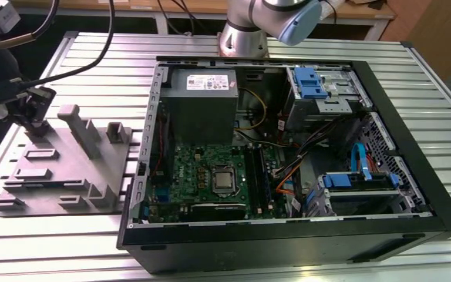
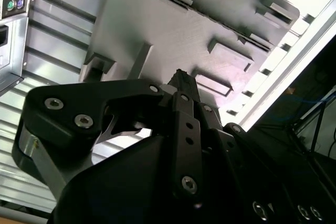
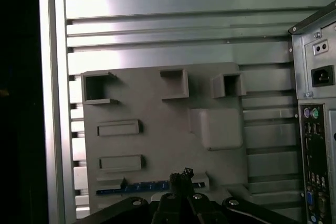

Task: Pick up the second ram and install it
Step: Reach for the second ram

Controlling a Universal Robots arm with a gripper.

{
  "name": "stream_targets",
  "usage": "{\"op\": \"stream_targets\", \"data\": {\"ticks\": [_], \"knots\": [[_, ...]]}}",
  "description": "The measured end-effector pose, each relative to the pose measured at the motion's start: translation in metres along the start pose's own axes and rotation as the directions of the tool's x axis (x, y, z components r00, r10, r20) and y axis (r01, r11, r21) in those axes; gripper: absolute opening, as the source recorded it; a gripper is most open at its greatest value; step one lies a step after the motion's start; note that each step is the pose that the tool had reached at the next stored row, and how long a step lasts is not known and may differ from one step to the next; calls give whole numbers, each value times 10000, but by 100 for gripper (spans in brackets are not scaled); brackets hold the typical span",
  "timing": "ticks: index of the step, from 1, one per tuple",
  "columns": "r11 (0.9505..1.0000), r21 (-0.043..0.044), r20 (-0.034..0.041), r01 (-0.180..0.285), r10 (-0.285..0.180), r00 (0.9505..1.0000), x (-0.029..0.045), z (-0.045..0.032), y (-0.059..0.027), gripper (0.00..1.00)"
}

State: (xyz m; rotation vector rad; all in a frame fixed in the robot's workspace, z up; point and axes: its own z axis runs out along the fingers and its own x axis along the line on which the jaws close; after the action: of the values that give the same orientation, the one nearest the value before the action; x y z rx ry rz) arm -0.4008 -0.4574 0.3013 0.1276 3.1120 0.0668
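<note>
Ribbed metal counter point(image 1: 53, 247) carries grey tray point(image 1: 61, 170) beside open computer case point(image 1: 288, 235). Gripper point(image 3: 182, 176), jaws narrow, hovers above tray's slots near second ram point(image 3: 137, 186).

Readable text: none in any view.
PSU sticker point(image 1: 209, 82): white, with dark print and small marks, on top of the grey box inside the case point(image 1: 413, 176); print too small to read.
Motherboard point(image 1: 202, 173): pale markings scattered over the green board; not legible.
Rear panel point(image 3: 315, 145): one purple and one green round port in the first wrist view, with small pale marks beside the ports; not legible.
Blue strip point(image 3: 139, 187): a row of pale ticks along it, lying in a slot of the tray point(image 3: 157, 114); no characters can be made out.
</note>
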Motion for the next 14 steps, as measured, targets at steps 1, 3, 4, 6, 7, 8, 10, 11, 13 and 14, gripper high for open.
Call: {"op": "stream_targets", "data": {"ticks": [1, 3, 4, 6, 7, 8, 10, 11, 13, 14], "knots": [[10000, 0, 0, -1, 1, 10000, 9, 9, -10, 10], [10000, 0, 1, -1, 1, 10000, 25, 28, -30, 10], [10000, 0, 0, -1, 1, 10000, 33, 38, -38, 10], [10000, 0, 0, -1, 1, 10000, 50, 59, -53, 10], [10000, 1, -1, 1, -1, 10000, 60, 70, -61, 10], [10000, 0, 0, 0, 0, 10000, 69, 82, -67, 10], [10000, 0, 0, 0, 0, 10000, 85, 104, -80, 10], [10000, 0, 0, 0, 0, 10000, 91, 113, -90, 10], [10000, 0, 0, -1, 1, 10000, 99, 130, -112, 10], [10000, -1, 1, -1, 1, 10000, 102, 139, -123, 10]]}}
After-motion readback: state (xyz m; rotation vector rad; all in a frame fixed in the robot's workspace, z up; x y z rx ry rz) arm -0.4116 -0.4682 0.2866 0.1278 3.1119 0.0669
